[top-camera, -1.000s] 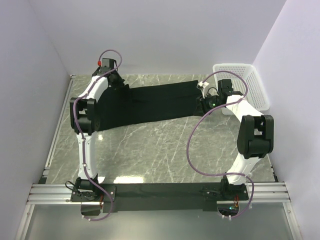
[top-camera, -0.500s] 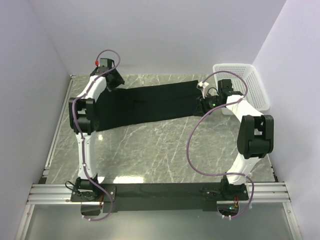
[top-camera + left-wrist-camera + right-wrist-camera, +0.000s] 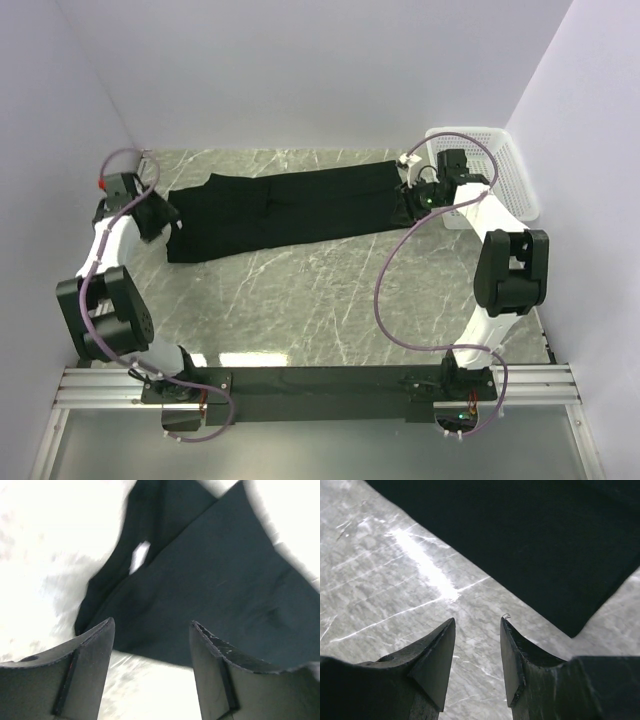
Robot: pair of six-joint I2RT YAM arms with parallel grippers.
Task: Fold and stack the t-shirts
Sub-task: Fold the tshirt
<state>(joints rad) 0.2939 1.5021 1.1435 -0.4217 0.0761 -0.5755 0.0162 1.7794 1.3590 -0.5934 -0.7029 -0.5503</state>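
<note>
Grey marble-patterned bench (image 3: pixel 300 300), walled by pale panels on three sides. Two white-and-black arms are bolted at its near edge.

Black cloth t-shirt (image 3: pixel 290 205) lies flat on the far half of the bench as a long folded band. It runs from near the left side across to the right and sits slightly higher at its right end. Surface mostly smooth, with a few soft creases left of centre. The left wrist view shows overlapping dark layers (image 3: pixel 220 580) and one small pale patch among them; label or gap, cannot tell.

White plastic lattice basket (image 3: pixel 500 170) stands at the far right corner, against the right wall. It is just beside the right arm's wrist and apart from the t-shirt.

Left tool (image 3: pixel 163 222) sits at the t-shirt's left end. Its jaws stand apart (image 3: pixel 152 625), gripping nothing, and the cloth edge lies just beyond the fingertips.

Right tool (image 3: pixel 412 200) sits at the t-shirt's right end. Its jaws likewise stand apart (image 3: pixel 477 622), with bare bench (image 3: pixel 385 580) between and below them. The cloth's corner (image 3: pixel 530 540) lies just ahead, not clasped.
</note>
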